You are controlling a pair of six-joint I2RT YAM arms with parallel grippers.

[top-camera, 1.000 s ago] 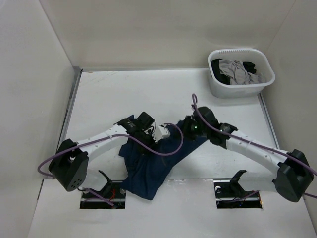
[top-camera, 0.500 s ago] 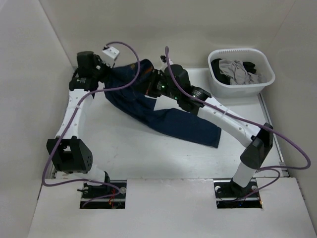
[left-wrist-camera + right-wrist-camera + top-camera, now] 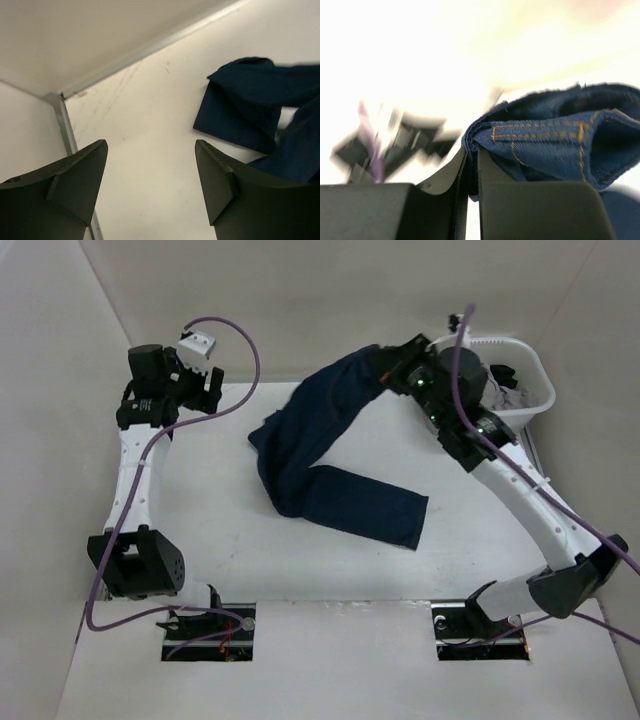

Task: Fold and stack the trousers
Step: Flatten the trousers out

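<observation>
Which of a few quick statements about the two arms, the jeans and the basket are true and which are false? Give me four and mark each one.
1. The left gripper is open and holds nothing. True.
2. The right gripper is open and clear of any cloth. False: it is shut on a stitched edge of the trousers.
3. The trousers lie folded inside the white basket. False: one end is lifted by the right gripper, and the rest trails unfolded across the table.
4. The white basket stands at the table's far right corner. True.
</observation>
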